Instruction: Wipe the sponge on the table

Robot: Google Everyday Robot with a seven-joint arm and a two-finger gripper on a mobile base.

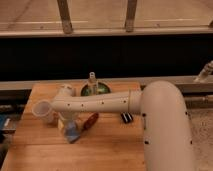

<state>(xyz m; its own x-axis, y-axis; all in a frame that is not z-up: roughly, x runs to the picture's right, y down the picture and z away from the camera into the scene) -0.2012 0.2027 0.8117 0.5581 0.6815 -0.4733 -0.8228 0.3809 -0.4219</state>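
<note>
This looks like an indoor test space, not a home. A plain wooden table [110, 150] stands against a dark wall panel [106, 57] under a metal rail [100, 32]. A white robot arm [95, 102] reaches across, its hand [67, 125] low over the table's left side.
</note>
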